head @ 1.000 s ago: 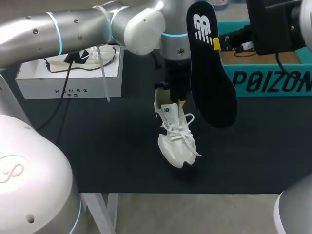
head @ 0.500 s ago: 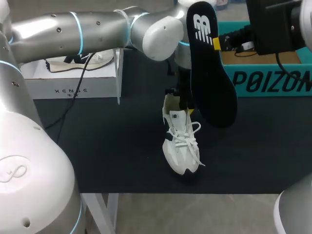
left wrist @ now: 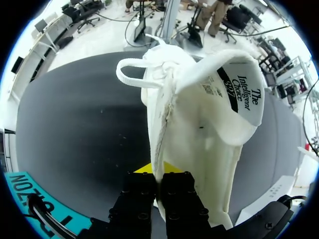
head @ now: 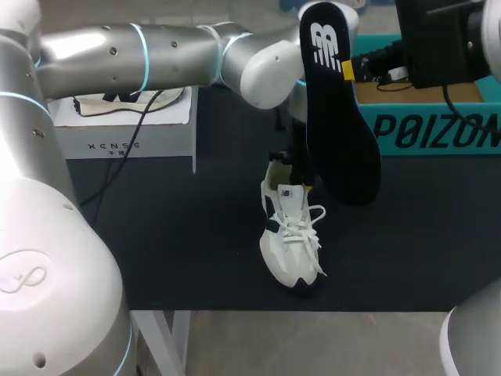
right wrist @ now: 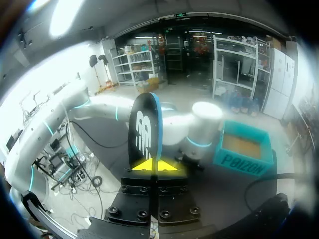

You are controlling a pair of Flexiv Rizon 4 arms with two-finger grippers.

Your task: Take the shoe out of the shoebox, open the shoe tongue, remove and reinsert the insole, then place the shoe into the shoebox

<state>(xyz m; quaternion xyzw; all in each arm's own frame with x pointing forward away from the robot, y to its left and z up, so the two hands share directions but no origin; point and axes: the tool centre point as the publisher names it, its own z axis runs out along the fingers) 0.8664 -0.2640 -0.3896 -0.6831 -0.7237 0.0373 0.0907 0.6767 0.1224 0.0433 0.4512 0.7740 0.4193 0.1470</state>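
A white laced shoe [head: 290, 239] rests sole-down on the black table mat [head: 156, 235], its heel down. My left gripper [head: 293, 169] is shut on the shoe's heel collar from above. In the left wrist view the collar edge sits pinched at the left gripper [left wrist: 158, 169], and the shoe [left wrist: 199, 129] lies ahead with its printed tongue [left wrist: 244, 94] folded open. My right gripper [head: 347, 70] is shut on the black insole [head: 338, 125], holding it upright in the air just right of the shoe. The insole [right wrist: 143, 130] rises from the right gripper [right wrist: 158, 166]. The teal shoebox [head: 427, 125] sits at the back right.
A white box [head: 117, 137] with another pale shoe [head: 129, 95] on top sits at the back left. A black cable [head: 102, 168] trails from my left arm over the mat. The teal shoebox [right wrist: 244, 149] stands open with a brown inside.
My left arm has swung to the right, carrying the shoe slightly right and toward the table's front edge. The right arm and the insole have not moved.
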